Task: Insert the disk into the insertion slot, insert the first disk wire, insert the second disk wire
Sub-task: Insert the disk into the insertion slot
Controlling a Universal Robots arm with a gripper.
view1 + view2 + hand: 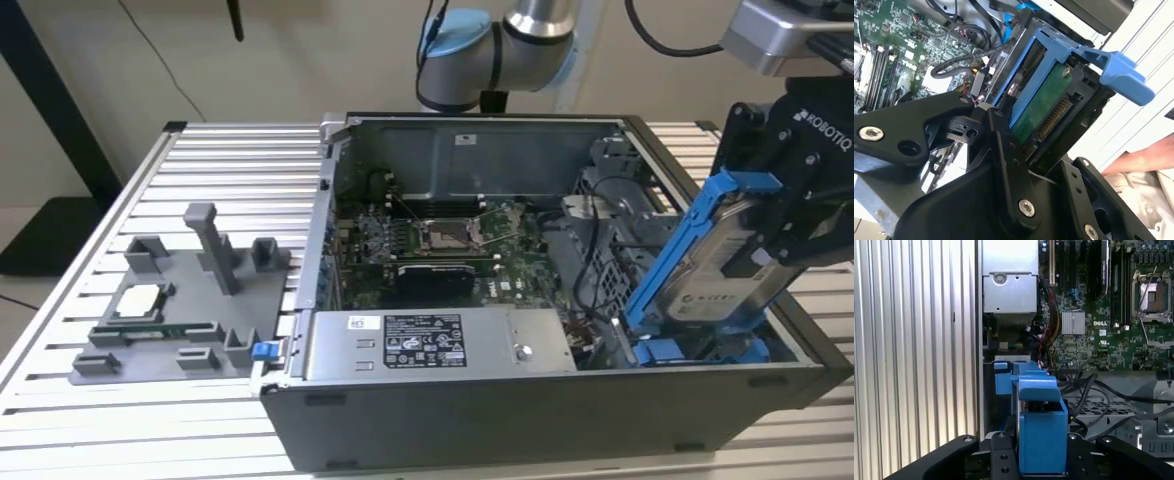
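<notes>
My gripper (798,215) is shut on the disk (725,262), a silver drive in a bright blue carrier. It holds the disk about upright over the open computer case, at the exterior view's right. The disk's lower end reaches down inside the case beside the grey metal insertion slot (609,250). In the second wrist view the disk (1046,107) shows its green board and connector edge between the black fingers (1004,150). In the first wrist view the blue carrier (1040,425) rises straight from the gripper (1036,462). Loose black wires (1089,390) lie near the cage.
The grey labelled power-supply box (441,343) fills the case's near side and the motherboard (441,240) lies behind it. A grey fixture (174,300) with a chip stands on the slatted table (227,160). A person's hand (1134,160) is close by.
</notes>
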